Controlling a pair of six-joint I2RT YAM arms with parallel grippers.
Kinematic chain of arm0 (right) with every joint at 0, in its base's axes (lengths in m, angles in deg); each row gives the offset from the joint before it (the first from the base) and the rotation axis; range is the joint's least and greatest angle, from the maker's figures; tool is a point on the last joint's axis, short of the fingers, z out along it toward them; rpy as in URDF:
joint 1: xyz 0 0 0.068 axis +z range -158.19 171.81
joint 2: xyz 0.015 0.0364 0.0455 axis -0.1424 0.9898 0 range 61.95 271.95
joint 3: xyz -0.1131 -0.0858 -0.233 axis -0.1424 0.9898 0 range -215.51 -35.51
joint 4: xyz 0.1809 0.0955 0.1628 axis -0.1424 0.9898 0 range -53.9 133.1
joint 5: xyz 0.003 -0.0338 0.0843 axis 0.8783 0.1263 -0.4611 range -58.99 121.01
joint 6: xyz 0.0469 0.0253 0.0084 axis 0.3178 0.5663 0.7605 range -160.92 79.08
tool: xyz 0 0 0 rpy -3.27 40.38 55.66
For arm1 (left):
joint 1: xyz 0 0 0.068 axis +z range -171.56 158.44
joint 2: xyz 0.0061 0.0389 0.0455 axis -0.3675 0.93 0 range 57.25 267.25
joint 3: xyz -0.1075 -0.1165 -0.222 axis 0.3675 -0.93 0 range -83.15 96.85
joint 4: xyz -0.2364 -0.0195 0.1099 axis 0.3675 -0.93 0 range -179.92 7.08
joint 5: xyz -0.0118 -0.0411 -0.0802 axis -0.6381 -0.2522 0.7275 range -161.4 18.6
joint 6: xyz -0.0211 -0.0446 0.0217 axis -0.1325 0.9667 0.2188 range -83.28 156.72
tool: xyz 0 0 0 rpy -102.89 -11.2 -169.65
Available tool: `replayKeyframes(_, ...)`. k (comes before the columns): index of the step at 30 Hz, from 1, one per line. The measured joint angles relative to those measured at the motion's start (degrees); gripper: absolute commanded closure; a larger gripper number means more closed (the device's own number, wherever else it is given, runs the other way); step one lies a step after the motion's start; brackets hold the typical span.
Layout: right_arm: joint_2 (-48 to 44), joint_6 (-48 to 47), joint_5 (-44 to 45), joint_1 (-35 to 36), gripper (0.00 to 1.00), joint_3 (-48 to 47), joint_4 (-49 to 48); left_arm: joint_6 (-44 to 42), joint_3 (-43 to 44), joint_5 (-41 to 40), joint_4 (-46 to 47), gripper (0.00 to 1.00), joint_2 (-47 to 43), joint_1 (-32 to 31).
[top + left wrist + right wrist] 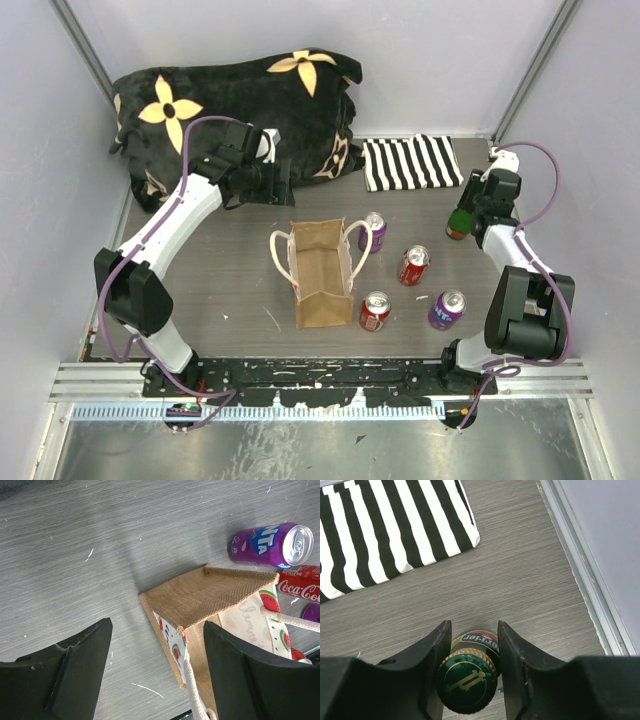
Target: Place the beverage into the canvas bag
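Counting one canvas bag [320,270], four cans [414,265], one green bottle [479,639]; pinching it with right gripper [473,625], holding left gripper [157,625] agape near bag; seeing little below cap [468,680].

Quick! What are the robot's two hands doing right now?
Left gripper: open, holding nothing.
Right gripper: closed on the green bottle.

Grey wood-grain table [220,280] under canvas bag [320,270], four cans [413,265], apparently upright green bottle [458,225], striped cloth [410,163], black flowered cushion [240,100].
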Motion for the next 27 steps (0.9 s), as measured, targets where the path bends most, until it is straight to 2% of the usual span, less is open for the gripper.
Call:
replayKeyframes(5, 0.0, 0.0, 0.0, 0.0, 0.99, -0.8, 1.6, 0.1, 0.0, 0.2, 0.1, 0.20, 0.0, 0.5)
replayKeyframes(11, 0.0, 0.0, 0.4, 0.8, 0.99, -4.4, 9.1, 0.3, -0.3, 0.7, 0.1, 0.20, -0.2, 1.7)
replayKeyframes(15, 0.0, 0.0, 0.9, 2.3, 0.99, -8.0, 14.2, 0.4, -1.7, 0.9, 0.2, 0.20, -1.0, 2.3)
replayKeyframes(27, 0.0, 0.2, 1.4, 8.6, 0.99, -19.5, 20.9, 0.5, -2.9, 1.1, 0.3, 0.20, -2.0, 2.8)
